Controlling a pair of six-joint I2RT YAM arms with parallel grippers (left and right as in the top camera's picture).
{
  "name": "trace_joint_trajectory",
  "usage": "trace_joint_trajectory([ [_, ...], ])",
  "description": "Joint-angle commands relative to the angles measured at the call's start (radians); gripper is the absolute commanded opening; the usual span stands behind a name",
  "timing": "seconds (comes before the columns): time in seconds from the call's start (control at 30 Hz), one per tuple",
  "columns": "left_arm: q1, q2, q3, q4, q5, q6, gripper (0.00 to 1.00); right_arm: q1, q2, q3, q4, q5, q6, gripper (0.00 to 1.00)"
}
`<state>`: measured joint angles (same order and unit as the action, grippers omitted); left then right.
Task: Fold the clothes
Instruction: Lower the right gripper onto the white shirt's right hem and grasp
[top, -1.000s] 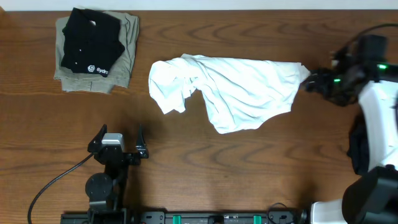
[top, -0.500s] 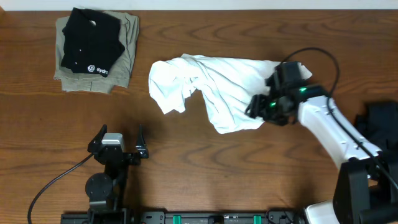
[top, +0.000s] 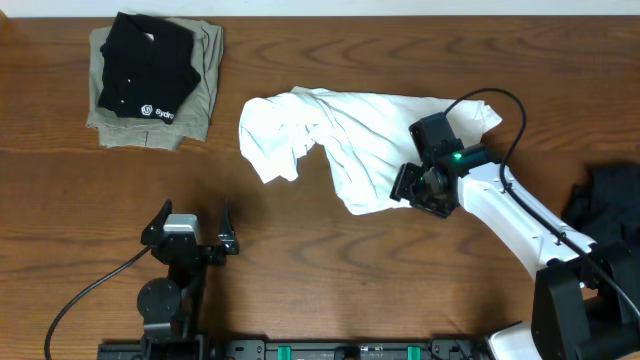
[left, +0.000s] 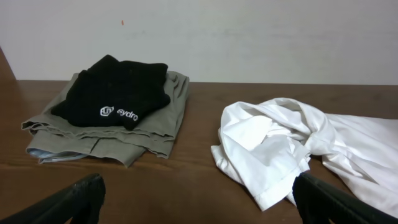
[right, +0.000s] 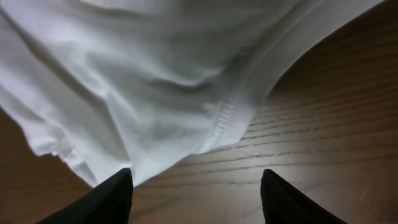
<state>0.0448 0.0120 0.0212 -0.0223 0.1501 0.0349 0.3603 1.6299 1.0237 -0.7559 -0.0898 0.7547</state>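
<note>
The clothes, a wrinkled white T-shirt (top: 375, 140), lie crumpled mid-table, also seen in the left wrist view (left: 280, 146) and the right wrist view (right: 155, 81). My right gripper (top: 405, 188) hovers over the shirt's lower right hem. Its jaws (right: 199, 196) are open with only bare wood between them. The hem lies just ahead, and its cloth reaches the left fingertip (right: 115, 193). My left gripper (top: 190, 222) sits near the front left of the table, wide open and holding nothing (left: 202, 205). It is well short of the shirt's left sleeve.
A folded black shirt with a white logo (top: 145, 65) rests on a folded khaki-olive garment (top: 200, 90) at the back left, both also in the left wrist view (left: 118, 93). A dark bundle (top: 605, 205) lies at the right edge. A cable (top: 80, 300) trails from the left arm.
My right arm has swung in from the table's far right edge to the shirt's lower right hem, its jaws narrowing slightly. The shirt and the left arm have not moved.
</note>
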Motion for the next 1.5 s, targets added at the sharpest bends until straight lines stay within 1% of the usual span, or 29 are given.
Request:
trace_joint_trajectory([
  [0.0,0.004,-0.002,-0.017,-0.034,0.014,0.017,0.98,0.008,0.009,-0.006,0.006,0.039,0.035,0.64],
  [0.23,0.004,-0.002,-0.017,-0.034,0.014,0.017,0.98,0.007,0.009,-0.039,0.014,0.039,0.051,0.64],
  [0.43,0.004,-0.002,-0.017,-0.034,0.014,0.017,0.98,0.007,0.009,-0.105,0.115,0.027,0.059,0.64],
  [0.63,0.004,-0.002,-0.017,-0.034,0.014,0.017,0.98,0.008,0.01,-0.108,0.159,0.027,0.06,0.63],
  [1.2,0.004,-0.002,-0.017,-0.034,0.014,0.017,0.98,0.008,0.084,-0.111,0.196,0.025,0.06,0.62],
  [1.27,0.004,-0.002,-0.017,-0.034,0.014,0.017,0.98,0.008,0.084,-0.111,0.207,0.025,0.06,0.6],
  [1.33,0.004,-0.002,-0.017,-0.034,0.014,0.017,0.98,0.008,0.084,-0.111,0.216,0.025,0.06,0.54],
  [1.4,0.004,-0.002,-0.017,-0.034,0.014,0.017,0.98,0.008,0.084,-0.111,0.222,0.022,0.06,0.45],
  [1.47,0.004,-0.002,-0.017,-0.034,0.014,0.017,0.98,0.008,0.084,-0.111,0.221,0.022,0.06,0.31],
])
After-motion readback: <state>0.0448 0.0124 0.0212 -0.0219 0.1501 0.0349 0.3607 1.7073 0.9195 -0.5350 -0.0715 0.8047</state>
